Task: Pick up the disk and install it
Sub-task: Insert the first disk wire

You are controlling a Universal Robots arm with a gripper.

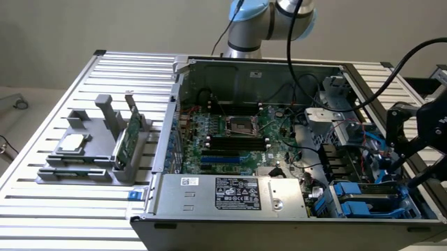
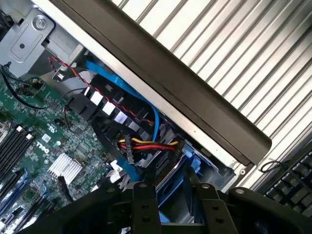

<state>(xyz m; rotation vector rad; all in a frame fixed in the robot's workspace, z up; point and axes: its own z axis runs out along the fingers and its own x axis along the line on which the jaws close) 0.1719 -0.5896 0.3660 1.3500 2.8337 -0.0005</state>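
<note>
The disk (image 2: 170, 178) shows as blue carrier plastic between the two black fingers (image 2: 145, 204) of my gripper (image 2: 175, 185), which is part open. It sits low in the drive bay at the corner of the open computer case (image 1: 209, 206), beside a red, yellow and black power plug (image 2: 146, 146). In the exterior view the gripper (image 1: 399, 175) reaches down at the right into that bay, where blue rails and a silver top of the disk (image 1: 373, 201) show. Most of the disk is hidden by the bay and the gripper.
A motherboard (image 1: 237, 136) fills the case floor, with the power supply (image 1: 234, 193) in front. Blue and red cables (image 2: 131, 92) run along the case wall next to the bay. A grey fixture (image 1: 91, 151) holding a silver chip and a green card stands at the exterior view's left.
</note>
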